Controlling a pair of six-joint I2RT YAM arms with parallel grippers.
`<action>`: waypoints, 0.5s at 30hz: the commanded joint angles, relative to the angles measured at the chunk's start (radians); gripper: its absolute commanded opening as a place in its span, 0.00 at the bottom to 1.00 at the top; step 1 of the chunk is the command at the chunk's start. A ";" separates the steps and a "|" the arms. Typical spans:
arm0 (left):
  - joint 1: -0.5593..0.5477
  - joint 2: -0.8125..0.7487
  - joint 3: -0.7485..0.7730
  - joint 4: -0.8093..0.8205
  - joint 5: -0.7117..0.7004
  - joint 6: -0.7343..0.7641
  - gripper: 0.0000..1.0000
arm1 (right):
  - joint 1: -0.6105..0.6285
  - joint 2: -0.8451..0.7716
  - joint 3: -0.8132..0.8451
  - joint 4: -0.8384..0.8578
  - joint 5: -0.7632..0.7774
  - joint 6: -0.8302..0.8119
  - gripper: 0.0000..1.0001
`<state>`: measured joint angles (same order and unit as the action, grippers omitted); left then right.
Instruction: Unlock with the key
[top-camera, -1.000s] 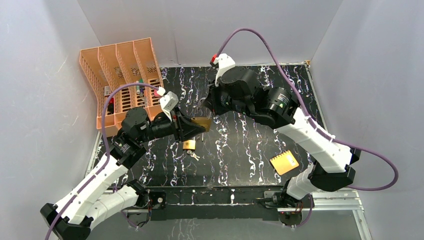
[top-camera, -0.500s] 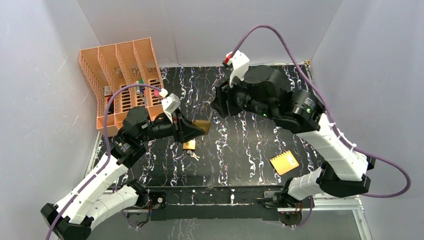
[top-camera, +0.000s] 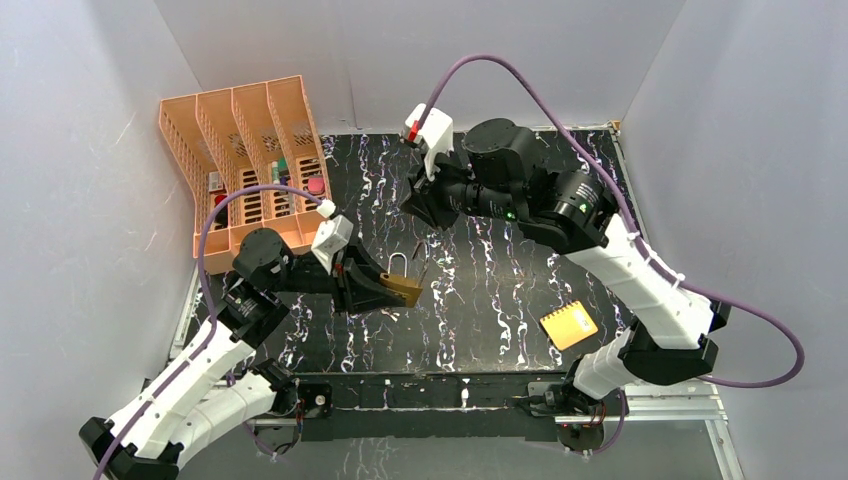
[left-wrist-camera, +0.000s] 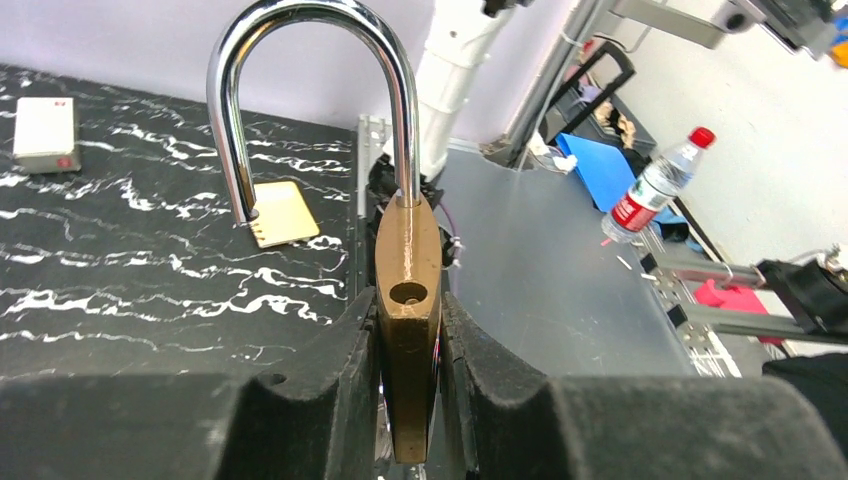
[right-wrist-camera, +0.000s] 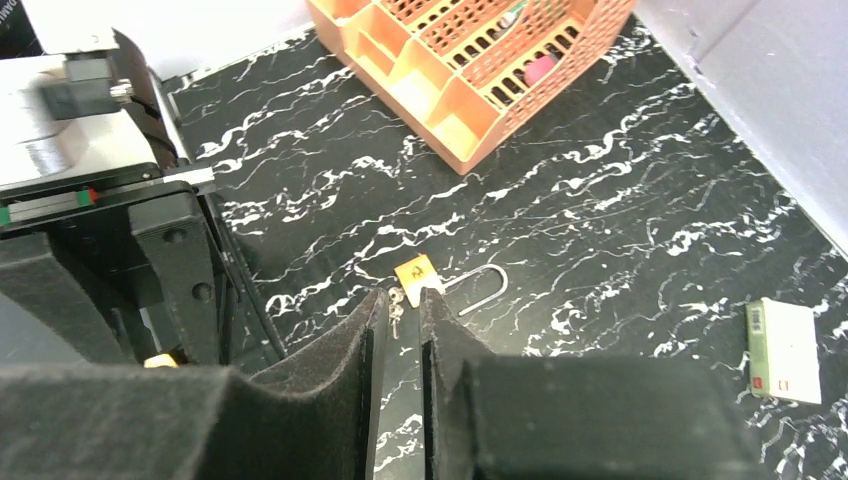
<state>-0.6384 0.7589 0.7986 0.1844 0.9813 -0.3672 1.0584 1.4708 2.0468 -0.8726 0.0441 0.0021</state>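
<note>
My left gripper (top-camera: 385, 287) is shut on a brass padlock (top-camera: 405, 289) and holds it above the table. In the left wrist view its fingers (left-wrist-camera: 350, 370) clamp the padlock body (left-wrist-camera: 408, 300), and the steel shackle (left-wrist-camera: 310, 60) stands open with one leg free of the body. My right gripper (top-camera: 412, 208) hovers further back, only slightly open and empty (right-wrist-camera: 400, 310). Below it a smaller brass padlock (right-wrist-camera: 418, 275) lies on the table with the tiny silver key bunch (right-wrist-camera: 397, 302) right beside it. The key is partly hidden in the top view.
An orange slotted tray (top-camera: 240, 150) stands at the back left and also shows in the right wrist view (right-wrist-camera: 480, 60). A yellow notepad (top-camera: 568, 325) lies at the front right. A small white box (right-wrist-camera: 785, 350) lies on the black marbled table (top-camera: 500, 270).
My left gripper has carried the padlock toward the front of the table, and its shackle now shows open. My right gripper has turned and opened slightly.
</note>
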 joint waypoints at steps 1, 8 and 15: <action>-0.006 -0.030 0.021 0.170 0.098 -0.015 0.00 | -0.035 -0.006 0.004 0.072 -0.176 -0.044 0.24; -0.005 -0.042 0.042 0.177 0.107 -0.012 0.00 | -0.040 0.006 -0.008 -0.011 -0.288 -0.042 0.20; -0.006 -0.049 0.048 0.247 0.074 -0.043 0.00 | -0.041 -0.028 -0.033 -0.076 -0.417 -0.033 0.16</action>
<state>-0.6411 0.7437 0.7952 0.2893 1.0660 -0.3939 1.0203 1.4799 2.0148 -0.9138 -0.2665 -0.0265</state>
